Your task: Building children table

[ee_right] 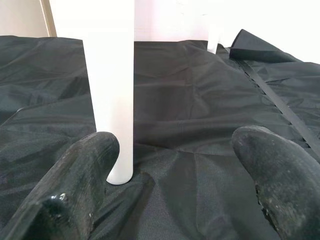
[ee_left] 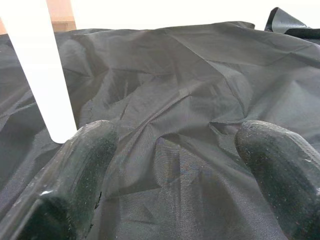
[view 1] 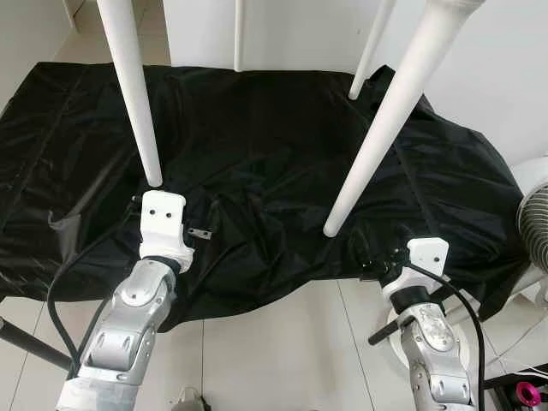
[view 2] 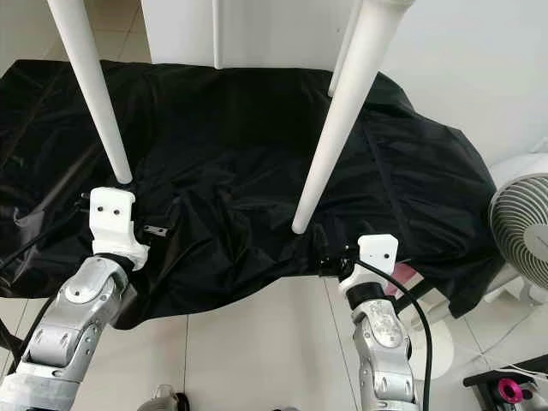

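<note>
Left eye view: we hold both grippers, left (view 1: 163, 204) and right (view 1: 390, 261), spread and empty, near two upright white legs (view 1: 137, 94) on the black sheet (view 1: 274, 163).

A black sheet (view 1: 257, 163) lies crumpled and creased over a low, wide surface, its near edge hanging down to a pale tiled floor (view 1: 282, 351). A flat strap (ee_right: 280, 102) runs across the sheet on the right side. Just beside the sheet's right end stands a white fan (view 2: 524, 231) with a wire grille. Near the fan's foot, on the floor, lies a dark device with a pink end (view 1: 529, 394). A white wall (view 1: 514, 68) rises behind.
</note>
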`<state>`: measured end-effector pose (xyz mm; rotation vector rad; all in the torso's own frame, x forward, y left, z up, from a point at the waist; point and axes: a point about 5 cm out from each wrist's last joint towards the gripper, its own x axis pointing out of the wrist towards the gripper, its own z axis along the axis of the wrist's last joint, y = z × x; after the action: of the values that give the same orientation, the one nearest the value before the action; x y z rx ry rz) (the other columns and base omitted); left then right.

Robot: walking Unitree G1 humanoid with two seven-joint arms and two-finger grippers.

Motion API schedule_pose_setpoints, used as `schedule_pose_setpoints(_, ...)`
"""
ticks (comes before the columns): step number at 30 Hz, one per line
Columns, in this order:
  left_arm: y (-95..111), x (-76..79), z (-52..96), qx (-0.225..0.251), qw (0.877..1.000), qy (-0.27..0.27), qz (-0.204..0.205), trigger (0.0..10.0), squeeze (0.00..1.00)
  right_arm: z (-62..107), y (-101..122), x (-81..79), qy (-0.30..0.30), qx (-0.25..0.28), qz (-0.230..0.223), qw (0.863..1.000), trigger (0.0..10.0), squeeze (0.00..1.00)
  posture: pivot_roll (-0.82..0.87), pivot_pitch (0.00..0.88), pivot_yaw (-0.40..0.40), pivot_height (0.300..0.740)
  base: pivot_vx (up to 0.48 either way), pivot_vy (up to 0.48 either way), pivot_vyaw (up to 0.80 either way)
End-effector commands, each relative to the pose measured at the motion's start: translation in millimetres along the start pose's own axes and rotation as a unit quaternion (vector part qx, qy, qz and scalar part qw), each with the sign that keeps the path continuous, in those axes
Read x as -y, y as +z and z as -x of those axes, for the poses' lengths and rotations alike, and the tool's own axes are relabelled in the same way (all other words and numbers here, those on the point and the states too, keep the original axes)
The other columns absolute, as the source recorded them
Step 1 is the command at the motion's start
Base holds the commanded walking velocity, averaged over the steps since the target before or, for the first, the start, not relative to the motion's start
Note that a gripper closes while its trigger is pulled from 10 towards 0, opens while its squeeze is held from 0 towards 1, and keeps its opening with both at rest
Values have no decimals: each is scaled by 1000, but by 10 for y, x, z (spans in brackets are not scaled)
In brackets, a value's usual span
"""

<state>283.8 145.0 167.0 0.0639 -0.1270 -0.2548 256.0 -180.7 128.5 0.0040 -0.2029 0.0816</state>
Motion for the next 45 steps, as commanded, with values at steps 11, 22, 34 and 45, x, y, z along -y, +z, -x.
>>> schedule_pose_setpoints(11, 19, 17, 29, 9, 1000, -15, -9, 10000, 0, 16, -14, 20, -2, 1, -4, 1000, 10000, 0, 63, 114, -86, 740, 0, 0, 0)
schedule_pose_setpoints(22, 11, 21, 43, 9, 1000, -16, -11, 10000, 0, 19, -22, 23, 0, -1, -3, 1000, 10000, 0, 63, 115, -87, 740, 0, 0, 0)
schedule_pose_setpoints(34, 28, 115, 174, 41, 998, -49, -12, 10000, 0, 111, -68, -99, 72, -14, -8, 997, 10000, 0, 63, 117, -82, 740, 0, 0, 0)
schedule_pose_setpoints(45, 148, 331, 590, 94, 977, -189, -5, 10000, 0, 388, -77, -237, 262, -50, 1, 964, 10000, 0, 65, 119, -81, 740, 0, 0, 0)
